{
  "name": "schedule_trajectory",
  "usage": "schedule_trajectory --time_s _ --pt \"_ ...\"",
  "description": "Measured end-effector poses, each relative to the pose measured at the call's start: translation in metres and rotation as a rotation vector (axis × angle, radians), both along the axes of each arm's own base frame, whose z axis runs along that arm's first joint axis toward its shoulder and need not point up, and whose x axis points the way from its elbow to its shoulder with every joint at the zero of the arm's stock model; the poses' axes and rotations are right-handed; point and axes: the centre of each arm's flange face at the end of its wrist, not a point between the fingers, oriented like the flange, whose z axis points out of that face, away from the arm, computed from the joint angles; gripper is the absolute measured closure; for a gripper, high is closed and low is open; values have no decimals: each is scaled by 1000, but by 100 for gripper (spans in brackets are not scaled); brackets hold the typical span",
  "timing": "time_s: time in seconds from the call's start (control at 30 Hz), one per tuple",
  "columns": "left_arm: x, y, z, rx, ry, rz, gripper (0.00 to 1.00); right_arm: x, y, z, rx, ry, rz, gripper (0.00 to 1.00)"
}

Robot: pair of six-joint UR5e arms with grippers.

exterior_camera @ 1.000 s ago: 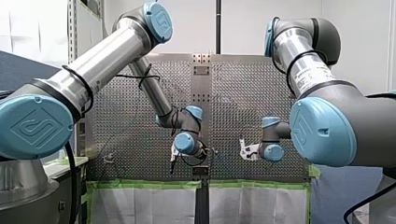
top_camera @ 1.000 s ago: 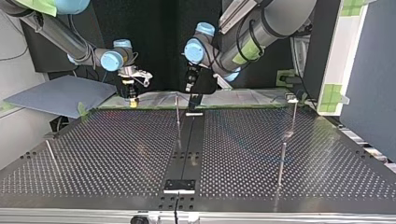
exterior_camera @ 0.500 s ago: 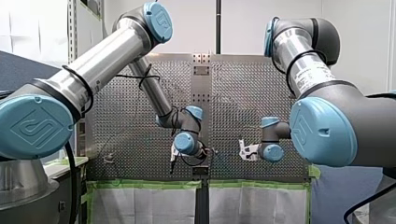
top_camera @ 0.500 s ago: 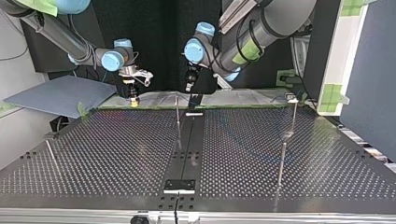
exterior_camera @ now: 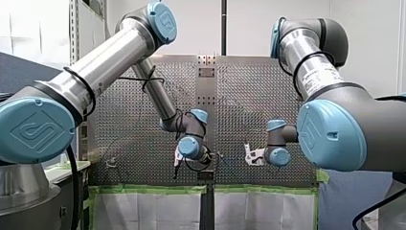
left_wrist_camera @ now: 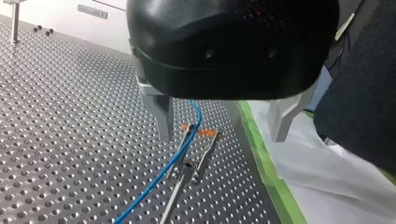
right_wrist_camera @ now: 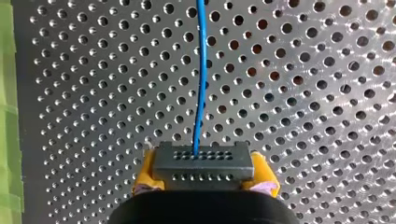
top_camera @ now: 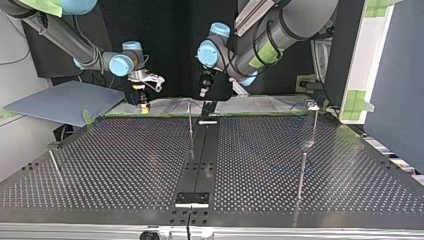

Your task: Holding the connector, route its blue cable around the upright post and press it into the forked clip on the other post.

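In the right wrist view my right gripper is shut on a dark grey connector, its yellow pads on either side. The blue cable leaves the connector and runs ahead over the perforated table. In the left wrist view my left gripper hangs open above a thin post whose forked clip has orange tips. The blue cable passes under the gripper at that fork; whether it sits in the fork I cannot tell. In the top view my right gripper is at the far left and my left gripper near the middle.
Thin upright posts stand on the table in the top view: one near the middle, two at the right, one leaning at the left. Green tape lines the table's edge beside my left gripper. A dark strip runs down the table's middle.
Neither gripper has visibly moved in either view. The grip on the connector is unchanged.
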Motion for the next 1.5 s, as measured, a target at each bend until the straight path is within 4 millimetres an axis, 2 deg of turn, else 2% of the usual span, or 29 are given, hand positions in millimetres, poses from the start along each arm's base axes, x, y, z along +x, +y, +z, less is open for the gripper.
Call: schedule_trajectory --time_s 0.23,0.93,1.13,1.33,1.5 --pt "0 2 0 2 -15 26 0 6 10 -4 25 56 22 100" --pt "-8 2 -5 38 11 13 0 25 63 -19 31 165 142 100" --pt "-9 1 -5 40 13 9 0 29 74 -7 -2 164 182 100" --pt "-9 3 -6 44 17 13 0 30 70 18 -33 121 162 100" --pt "-10 9 -10 47 20 20 0 31 69 25 -39 109 164 100"
